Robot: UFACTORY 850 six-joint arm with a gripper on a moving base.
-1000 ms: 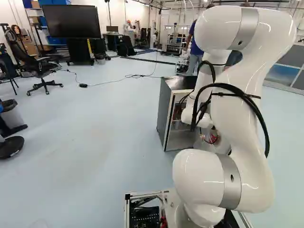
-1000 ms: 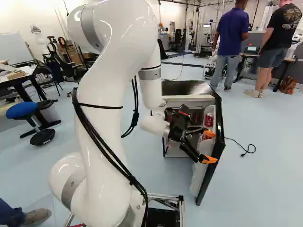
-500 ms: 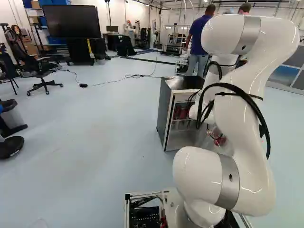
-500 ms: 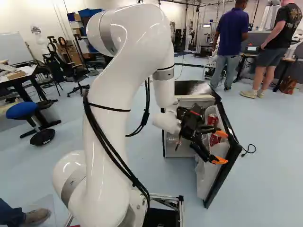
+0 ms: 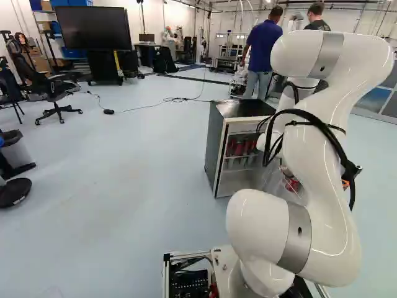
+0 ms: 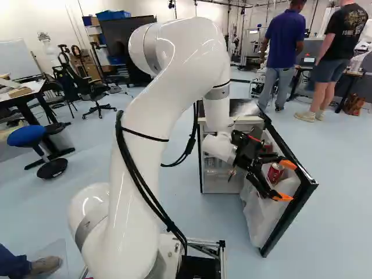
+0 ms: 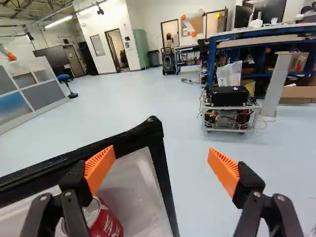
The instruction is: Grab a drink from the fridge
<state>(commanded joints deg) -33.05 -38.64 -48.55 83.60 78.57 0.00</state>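
In the right base view my gripper point(image 6: 285, 181) reaches over the inner side of the swung-out fridge door point(image 6: 291, 220). A red can point(image 6: 275, 172) stands in the door's pale bin, seen between the fingers there. The wrist view shows the gripper point(image 7: 161, 150) open and holding nothing, one finger over the bin, the other beyond the door's black edge. The can point(image 7: 107, 220) is beside and below the bin-side finger, partly hidden by it. The fridge point(image 5: 214, 146) has a dark top; in the left base view several red cans point(image 5: 240, 148) sit on its upper shelf.
Two people stand behind the fridge in the right base view. A wheeled cart point(image 7: 229, 116) with a black box is on the floor beyond the gripper. A blue stool point(image 6: 29, 135) stands at the left of the right base view, beside a table.
The arm has moved rightward in the base views with its gripper open. The fridge door has swung wider, its can moving with it, and more red cans show inside the fridge. The base has stayed put.
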